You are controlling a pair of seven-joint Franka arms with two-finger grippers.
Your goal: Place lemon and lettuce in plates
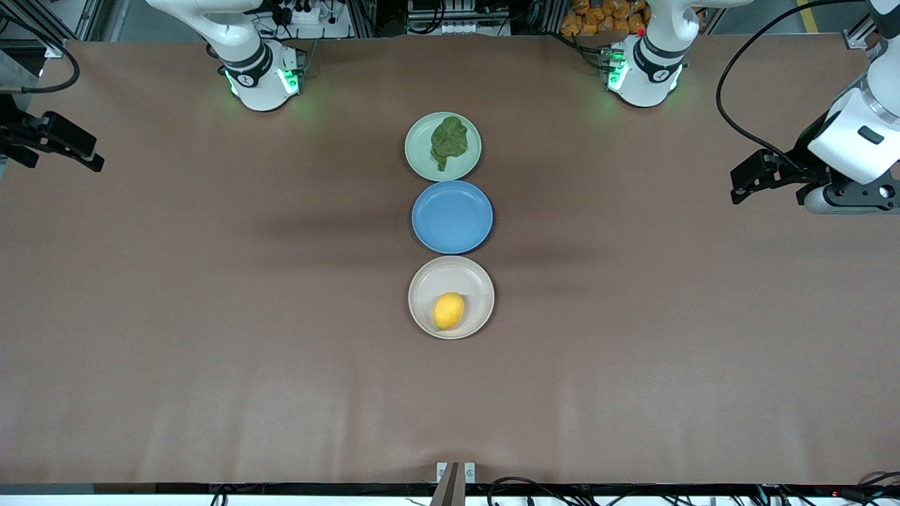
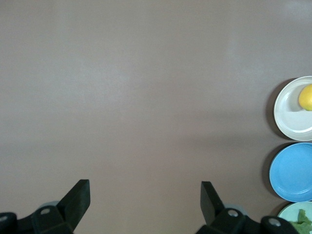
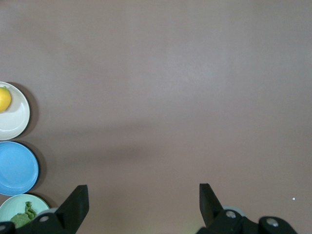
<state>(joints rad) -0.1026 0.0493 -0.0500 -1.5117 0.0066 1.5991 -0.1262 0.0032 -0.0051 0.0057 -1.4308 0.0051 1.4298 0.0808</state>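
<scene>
The yellow lemon [image 1: 448, 310] lies in the cream-white plate [image 1: 436, 276], the plate nearest the front camera. The dark green lettuce [image 1: 448, 143] lies in the mint green plate [image 1: 420, 145], nearest the arm bases. My left gripper [image 1: 740, 184] hangs open and empty over bare table at the left arm's end. My right gripper [image 1: 88, 151] hangs open and empty at the right arm's end. In the left wrist view, the left gripper [image 2: 145, 187] frames bare table, with the lemon [image 2: 306, 97] at the edge. The right gripper [image 3: 144, 190] likewise holds nothing.
A blue plate [image 1: 452, 216] sits empty between the two other plates, the three forming a row down the table's middle. Brown table surface [image 1: 211, 316] spreads wide on both sides of the row.
</scene>
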